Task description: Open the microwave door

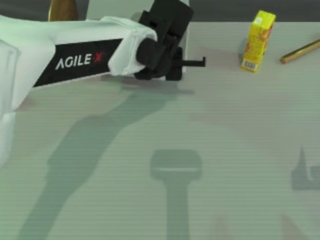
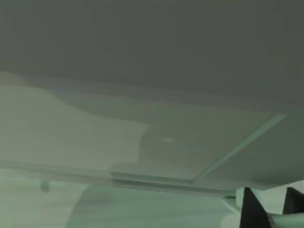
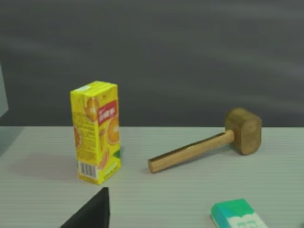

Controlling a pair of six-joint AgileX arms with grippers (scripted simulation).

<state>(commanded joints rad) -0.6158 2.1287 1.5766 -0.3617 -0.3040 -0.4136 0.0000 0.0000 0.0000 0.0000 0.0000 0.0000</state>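
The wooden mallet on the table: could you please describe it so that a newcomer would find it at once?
Start at the table's far right corner in the top view, past the upright yellow juice carton. The wooden mallet lies flat just beyond it. It alone is plain brown wood, a long handle ending in a blocky head.

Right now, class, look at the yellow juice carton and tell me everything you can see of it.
The juice carton is a tall, narrow box, bright yellow, printed with orange slices, a small red label and a barcode low on one side; it looks like coated card. It stands upright and closed on the table, near the top view's far right. Nothing touches it: the wooden mallet lies apart beside it.
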